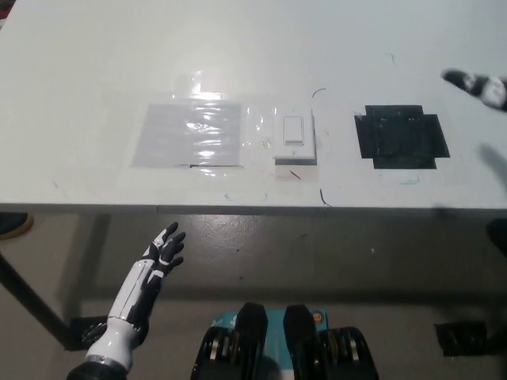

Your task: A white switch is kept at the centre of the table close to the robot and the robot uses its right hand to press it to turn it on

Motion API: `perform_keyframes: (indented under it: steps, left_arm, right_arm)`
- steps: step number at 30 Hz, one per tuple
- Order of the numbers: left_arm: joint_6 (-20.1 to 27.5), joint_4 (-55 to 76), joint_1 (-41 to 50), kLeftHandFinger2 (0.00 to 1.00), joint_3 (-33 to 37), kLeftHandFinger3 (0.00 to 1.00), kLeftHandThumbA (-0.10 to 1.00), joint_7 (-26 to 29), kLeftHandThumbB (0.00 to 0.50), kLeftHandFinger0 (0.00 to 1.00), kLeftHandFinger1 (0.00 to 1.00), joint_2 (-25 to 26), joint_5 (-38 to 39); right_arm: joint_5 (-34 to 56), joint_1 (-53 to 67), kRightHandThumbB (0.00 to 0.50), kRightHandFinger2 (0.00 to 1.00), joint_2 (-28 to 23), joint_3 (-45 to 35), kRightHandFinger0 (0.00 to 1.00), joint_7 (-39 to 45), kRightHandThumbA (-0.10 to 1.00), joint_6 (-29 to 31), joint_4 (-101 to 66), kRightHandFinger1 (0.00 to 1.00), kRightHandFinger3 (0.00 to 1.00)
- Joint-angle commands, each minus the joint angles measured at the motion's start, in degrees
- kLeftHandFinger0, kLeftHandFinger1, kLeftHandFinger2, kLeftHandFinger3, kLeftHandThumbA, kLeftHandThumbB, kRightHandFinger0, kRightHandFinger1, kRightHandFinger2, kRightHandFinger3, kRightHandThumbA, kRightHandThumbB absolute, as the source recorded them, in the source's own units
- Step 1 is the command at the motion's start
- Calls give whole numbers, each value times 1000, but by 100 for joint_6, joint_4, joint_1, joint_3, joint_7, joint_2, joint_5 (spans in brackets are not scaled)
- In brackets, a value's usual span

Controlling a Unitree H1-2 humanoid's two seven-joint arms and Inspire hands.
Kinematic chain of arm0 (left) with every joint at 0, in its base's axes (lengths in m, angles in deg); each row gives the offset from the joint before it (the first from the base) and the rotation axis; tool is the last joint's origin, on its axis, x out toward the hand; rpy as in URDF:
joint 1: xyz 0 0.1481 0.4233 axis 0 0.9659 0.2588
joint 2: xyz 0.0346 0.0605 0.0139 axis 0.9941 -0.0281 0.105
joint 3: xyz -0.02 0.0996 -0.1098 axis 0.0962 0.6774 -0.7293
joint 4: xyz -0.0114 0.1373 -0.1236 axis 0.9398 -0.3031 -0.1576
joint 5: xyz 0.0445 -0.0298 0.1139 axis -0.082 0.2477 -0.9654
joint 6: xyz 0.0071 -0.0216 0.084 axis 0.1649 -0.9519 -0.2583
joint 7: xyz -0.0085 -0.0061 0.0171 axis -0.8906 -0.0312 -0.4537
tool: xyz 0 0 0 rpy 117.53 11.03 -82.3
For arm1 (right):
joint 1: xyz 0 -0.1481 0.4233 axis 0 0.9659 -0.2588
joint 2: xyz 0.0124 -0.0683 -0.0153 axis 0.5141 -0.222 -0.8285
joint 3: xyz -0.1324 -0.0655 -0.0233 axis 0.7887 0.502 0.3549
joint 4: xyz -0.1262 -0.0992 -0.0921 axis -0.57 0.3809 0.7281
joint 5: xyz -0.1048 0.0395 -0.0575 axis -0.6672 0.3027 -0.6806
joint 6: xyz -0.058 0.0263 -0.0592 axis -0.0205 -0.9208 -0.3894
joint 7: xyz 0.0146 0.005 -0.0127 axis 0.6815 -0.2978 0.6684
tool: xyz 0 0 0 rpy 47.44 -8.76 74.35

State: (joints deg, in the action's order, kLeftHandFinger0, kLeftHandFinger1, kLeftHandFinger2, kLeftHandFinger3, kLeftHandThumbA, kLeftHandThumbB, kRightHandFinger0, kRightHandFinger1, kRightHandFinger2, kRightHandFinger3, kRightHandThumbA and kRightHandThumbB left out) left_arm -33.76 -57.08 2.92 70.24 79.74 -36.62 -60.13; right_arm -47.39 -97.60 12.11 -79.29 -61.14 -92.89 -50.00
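The big white table holds a shiny clear plastic sheet, a black tape square, and between them the small white wall switch. It looks hard and stiff, so push its middle rocker. The black right hand is blurry; I cannot tell its fingers. The white left hand rests below, fingers apart.
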Motion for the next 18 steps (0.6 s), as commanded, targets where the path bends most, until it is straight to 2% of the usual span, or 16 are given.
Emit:
perform_keyframes:
  steps: [1, 5, 8, 10, 12, 13, 15, 16, 18]
  left_arm:
    - [67, 218, -108, 1000, -43, 1000, 891, -71, 0, 1000, 1000, 67, 64]
    - [34, 269, -33, 1000, -62, 1000, 861, -60, 0, 1000, 1000, 65, 71]
    - [53, 261, -23, 1000, -56, 1000, 868, -65, 7, 1000, 1000, 69, 48]
    - [74, 243, -39, 1000, -50, 1000, 875, -89, 0, 1000, 1000, 76, 67]
    - [67, 232, -39, 1000, -35, 1000, 884, -77, 1, 1000, 1000, 65, 37]
    - [32, 250, -16, 1000, -29, 1000, 888, -75, 16, 1000, 1000, 71, 22]
    - [-56, 306, 13, 1000, -38, 1000, 881, -75, 20, 1000, 1000, 55, 57]
    - [-76, 318, 19, 1000, -43, 1000, 876, -56, 30, 1000, 1000, 44, 48]
    - [-3, 294, 25, 1000, -43, 1000, 861, -66, 12, 1000, 1000, 45, 57]
  right_arm:
    - [75, -2247, 208, 1000, -744, 1112, 1000, 1995, 1000, -1741, 901, 1000, 1000]
    - [-121, -2706, 211, 1000, -501, 1601, 1000, 2227, 1000, -1783, 1594, 1000, 1000]
    - [-455, -3018, 247, 1000, -297, 2046, 1000, 2337, 1000, -1591, 2196, 1000, 1000]
    - [-500, -3143, 230, 1000, -196, 2229, 1000, 2406, 1000, -1428, 2524, 1000, 1000]
    - [-554, -3248, 240, 1000, -107, 2412, 1000, 2458, 1000, -1238, 2864, 1000, 1000]
    - [-618, -3298, 260, 1000, -51, 2563, 1000, 2493, 1000, -1415, 2938, 1000, 1000]
    - [-765, -3354, 260, 1000, 17, 2803, 1000, 2509, 1000, -1719, 2972, 1000, 1000]
    - [-800, -3384, 250, 1000, 85, 2893, 1000, 2531, 1000, -1621, 3107, 1000, 1000]
    - [-865, -3375, 253, 1000, 174, 3044, 1000, 2560, 1000, -1687, 3222, 1000, 1000]
